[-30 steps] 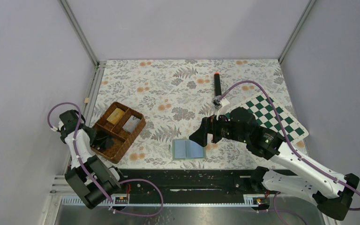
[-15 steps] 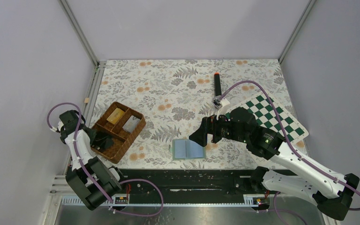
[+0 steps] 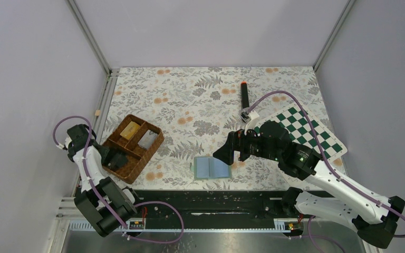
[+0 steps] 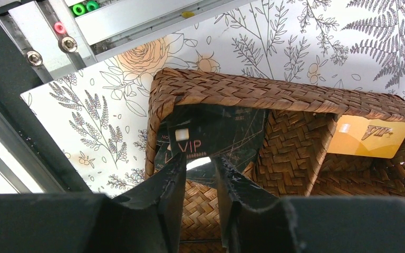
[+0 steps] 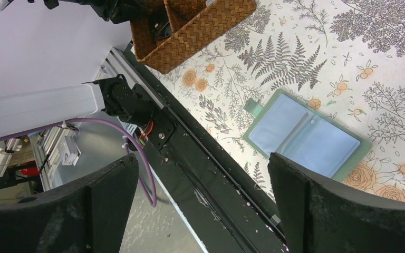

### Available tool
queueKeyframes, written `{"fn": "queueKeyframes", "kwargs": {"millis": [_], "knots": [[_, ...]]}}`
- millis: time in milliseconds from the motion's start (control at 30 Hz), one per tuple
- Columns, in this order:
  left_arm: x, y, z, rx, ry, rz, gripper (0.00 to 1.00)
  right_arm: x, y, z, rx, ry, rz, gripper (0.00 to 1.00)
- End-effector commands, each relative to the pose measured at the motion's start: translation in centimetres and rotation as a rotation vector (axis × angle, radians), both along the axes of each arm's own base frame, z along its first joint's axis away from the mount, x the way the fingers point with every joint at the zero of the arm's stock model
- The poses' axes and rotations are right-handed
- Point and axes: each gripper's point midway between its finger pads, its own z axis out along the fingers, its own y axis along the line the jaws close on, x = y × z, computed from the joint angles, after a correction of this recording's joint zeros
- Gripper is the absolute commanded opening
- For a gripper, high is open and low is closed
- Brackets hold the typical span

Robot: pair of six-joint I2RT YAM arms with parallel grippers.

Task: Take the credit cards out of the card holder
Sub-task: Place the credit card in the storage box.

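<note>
The card holder (image 3: pixel 211 168) lies open on the floral mat, its light blue panels up; it also shows in the right wrist view (image 5: pixel 308 138). My right gripper (image 3: pixel 222 154) hovers well above its right side, jaws wide open and empty. Dark credit cards (image 4: pixel 216 138) marked VIP lie in the near-left compartment of the wicker tray (image 3: pixel 133 164). A silvery grey card (image 3: pixel 147 138) lies in another compartment. My left gripper (image 4: pixel 199 161) is over the dark cards, its jaws a little apart with nothing between them.
A yellowish-tan VIP card (image 4: pixel 369 138) lies in the tray's far compartment (image 3: pixel 131 129). A black marker with a red cap (image 3: pixel 244 95) and a green chessboard (image 3: pixel 303 133) lie to the right. The black rail (image 5: pixel 200 158) runs along the table's near edge.
My left gripper has drawn back very slightly toward the left over the tray. The right arm and the card holder have not moved.
</note>
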Motion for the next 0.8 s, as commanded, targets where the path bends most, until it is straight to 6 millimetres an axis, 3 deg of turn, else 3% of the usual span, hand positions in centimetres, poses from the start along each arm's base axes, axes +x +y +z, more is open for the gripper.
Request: {"fn": "queueKeyframes", "kwargs": {"millis": [0,167,300,433,533,667,767], "knots": [[0.9,1.0,2.0,0.058,-0.051,-0.001,0.28,0.1,-0.1,1.6,0.050,-0.030,-0.001,0.98],[1.8,0.3,3.2,0.053,-0.113,-0.055,0.30,0.1,-0.1,1.0,0.038,-0.021,-0.004,0.98],[3.9,-1.7,6.8,0.055,-0.262,-0.177,0.36,0.7,-0.3,-1.9,-0.046,0.078,-0.070,0.98],[6.6,-6.9,10.5,0.002,-0.400,-0.379,0.35,0.9,0.0,-4.9,-0.150,0.163,-0.064,0.98],[7.8,-11.9,12.0,-0.042,-0.445,-0.565,0.35,1.2,0.0,-7.0,-0.188,0.181,-0.079,0.98],[7.4,-19.6,11.9,-0.158,-0.459,-0.823,0.34,1.8,0.3,-10.1,-0.196,0.218,-0.121,0.85],[5.5,-24.5,10.6,-0.204,-0.438,-0.981,0.35,1.9,1.0,-12.7,-0.183,0.279,-0.143,0.60]]}}
